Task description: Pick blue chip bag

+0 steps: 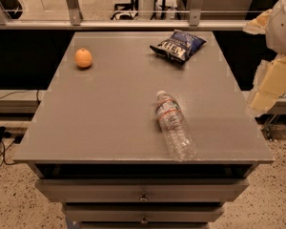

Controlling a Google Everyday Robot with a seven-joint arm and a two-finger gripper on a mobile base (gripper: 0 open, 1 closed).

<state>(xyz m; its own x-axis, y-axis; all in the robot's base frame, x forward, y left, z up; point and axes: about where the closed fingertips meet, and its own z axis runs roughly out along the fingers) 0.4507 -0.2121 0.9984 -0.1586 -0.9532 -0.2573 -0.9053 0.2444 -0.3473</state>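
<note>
Here the blue chip bag [178, 45], crinkled dark navy with white lettering, lies flat at the far right of the table [109, 113]. The gripper [271, 86] hangs beyond the right edge, well apart from it; it is open. An orange [83, 58] sits far left, a water bottle [173, 125] lies near the front

The small, crinkled, dark navy-blue chip bag [178, 45] lay in the upper right of the frame on the grey table top [109, 109]. It carried large white lettering, of which only a leading "KE" could be made out. The clear plastic water bottle [173, 125], lower centre-right, wore a label band with a red stripe, its print too small to read. The cream-coloured gripper [271, 87] hung at the right edge, with nothing legible on it.
</note>
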